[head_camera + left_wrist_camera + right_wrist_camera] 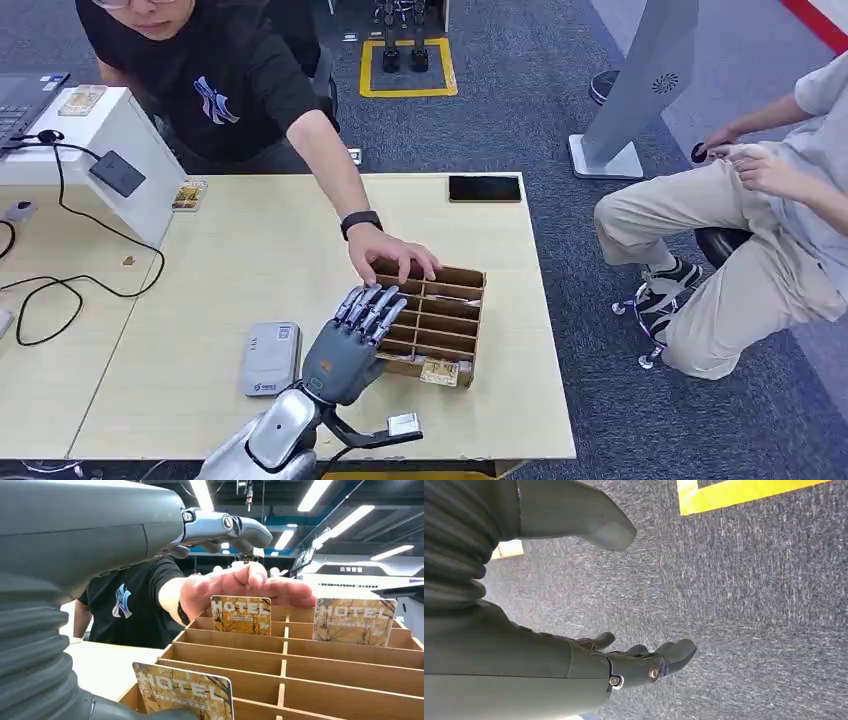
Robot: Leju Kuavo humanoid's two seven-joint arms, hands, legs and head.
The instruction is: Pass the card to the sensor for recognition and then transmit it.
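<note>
Grey carpet, pale wooden table

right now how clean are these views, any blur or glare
Head view: evenly lit, sharp, soft shadows under the left hand on the table. Left wrist view: ceiling lights glare, person's hand slightly blurred, hotel cards legible. Right wrist view: carpet grainy, right hand dim.

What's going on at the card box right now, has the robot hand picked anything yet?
Not yet. The left robot hand hovers, fingers spread, over the near side of the wooden card box, holding nothing. A person's hand rests on the box's far edge. Hotel cards stand upright in the slots. The grey card reader lies beside the box. The right robot hand hangs over the carpet, empty.
</note>
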